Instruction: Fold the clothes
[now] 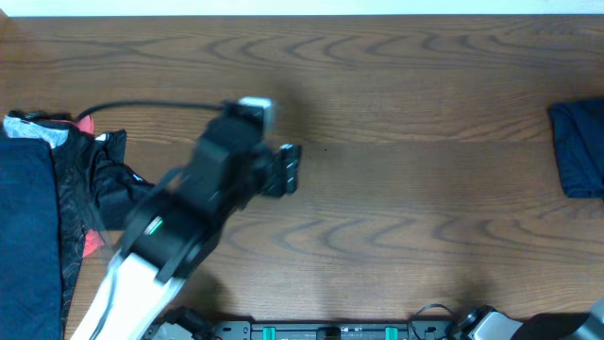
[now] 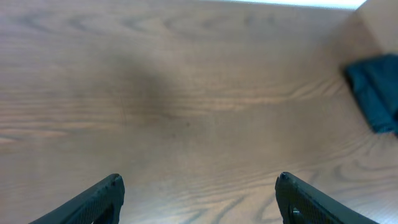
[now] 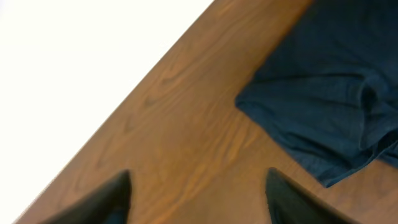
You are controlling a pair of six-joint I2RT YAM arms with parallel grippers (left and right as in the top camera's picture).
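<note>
The left gripper (image 2: 199, 183) hangs with its jaws spread and empty over bare tabletop (image 1: 415, 227), left of centre. The right gripper (image 3: 196, 186) is also released, with nothing between its fingers, just beside the navy garment (image 3: 323, 93) at the tabletop's right edge. A pile of clothes (image 1: 42, 217), navy, black mesh and red-trimmed, lies at the left edge.

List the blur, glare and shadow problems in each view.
Overhead: the left arm is smeared and soft, the table grain sharp. Left wrist: a soft shadow lies on the wood; the left gripper's fingers are fairly sharp. Right wrist: the upper left is blown out white, the right gripper's fingers blurred, the navy garment sharper.
</note>
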